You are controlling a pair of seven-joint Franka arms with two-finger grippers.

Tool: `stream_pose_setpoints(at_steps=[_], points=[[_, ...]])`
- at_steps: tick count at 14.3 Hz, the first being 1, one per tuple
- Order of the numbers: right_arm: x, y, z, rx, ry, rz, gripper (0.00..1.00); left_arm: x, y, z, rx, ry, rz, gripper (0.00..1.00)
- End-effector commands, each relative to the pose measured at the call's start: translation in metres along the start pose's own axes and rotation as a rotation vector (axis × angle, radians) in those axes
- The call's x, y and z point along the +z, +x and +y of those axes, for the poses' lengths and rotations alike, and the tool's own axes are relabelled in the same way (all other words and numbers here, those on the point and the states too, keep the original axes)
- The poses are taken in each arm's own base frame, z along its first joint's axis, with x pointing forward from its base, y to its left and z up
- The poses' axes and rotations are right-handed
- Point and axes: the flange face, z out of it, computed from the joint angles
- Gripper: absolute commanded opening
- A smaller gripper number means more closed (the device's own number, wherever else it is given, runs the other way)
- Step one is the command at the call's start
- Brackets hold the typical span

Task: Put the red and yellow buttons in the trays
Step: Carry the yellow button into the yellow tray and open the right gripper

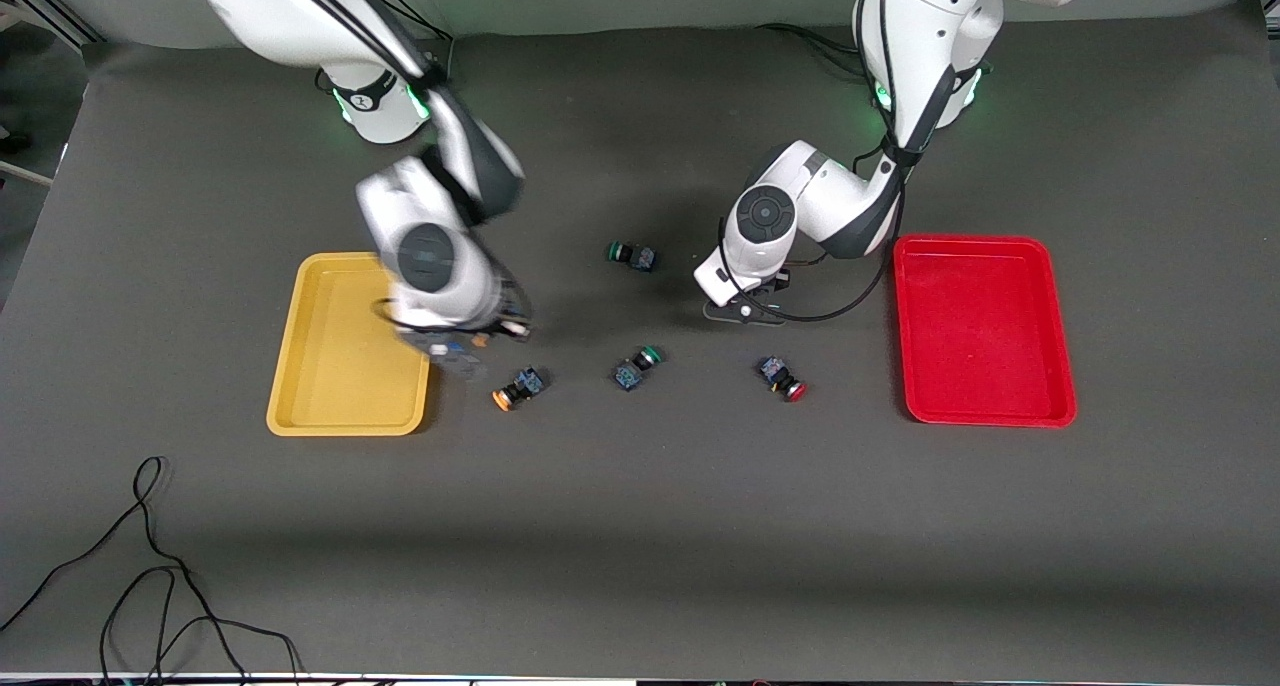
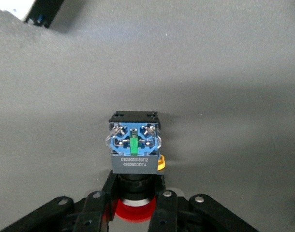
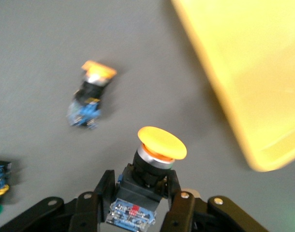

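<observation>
My right gripper [image 1: 462, 351] is shut on a yellow button [image 3: 161, 144] and holds it over the table beside the yellow tray's [image 1: 340, 366] rim; the tray also shows in the right wrist view [image 3: 244, 72]. A second yellow button [image 1: 518, 387] lies on the table beside it and shows in the right wrist view [image 3: 91, 94]. My left gripper [image 1: 745, 309] is shut on a red button [image 2: 134, 145], red cap toward the wrist, over bare table. A second red button [image 1: 783, 378] lies nearer the camera, between the left gripper and the red tray [image 1: 985, 331].
Two green-capped switches lie mid-table: one [image 1: 632, 256] near the arms, one [image 1: 637, 367] between the loose yellow and red buttons. A black cable [image 1: 150, 566] trails along the table's front edge at the right arm's end.
</observation>
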Motion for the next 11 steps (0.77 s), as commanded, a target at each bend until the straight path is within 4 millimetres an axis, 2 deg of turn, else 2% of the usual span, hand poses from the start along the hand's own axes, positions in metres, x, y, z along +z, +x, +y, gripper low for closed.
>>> stream_pose_setpoints(at_steps=[1,2,4,5,6,7,8,9,11], points=[[0.024,0.026,0.089,-0.065,0.005,-0.023,0.06,-0.048,0.010,0.002,-0.019,0.001,0.005,0.14],[0.039,0.041,0.116,-0.090,0.013,-0.021,0.08,-0.079,0.017,-0.005,-0.030,0.013,-0.023,0.14],[0.073,0.050,0.144,-0.099,0.009,-0.024,0.13,-0.147,0.036,-0.025,-0.079,-0.001,-0.049,0.14],[0.089,0.049,0.149,-0.096,0.011,-0.017,0.37,-0.177,0.040,-0.032,-0.103,-0.034,-0.055,0.14],[0.100,0.048,0.151,-0.094,0.015,-0.008,0.79,-0.197,0.041,-0.041,-0.119,-0.046,-0.050,0.14],[0.105,0.048,0.152,-0.091,0.025,0.006,1.00,-0.212,0.044,-0.060,-0.146,-0.057,-0.034,0.14],[0.101,0.049,0.151,-0.090,0.031,0.012,1.00,-0.222,0.047,-0.079,-0.173,-0.063,-0.025,0.13],[0.092,0.050,0.150,-0.085,0.043,0.022,1.00,-0.230,0.049,-0.106,-0.195,-0.062,-0.033,0.12],[0.059,0.059,0.139,-0.074,0.059,0.024,1.00,-0.232,0.048,-0.168,-0.190,-0.053,-0.052,0.12]])
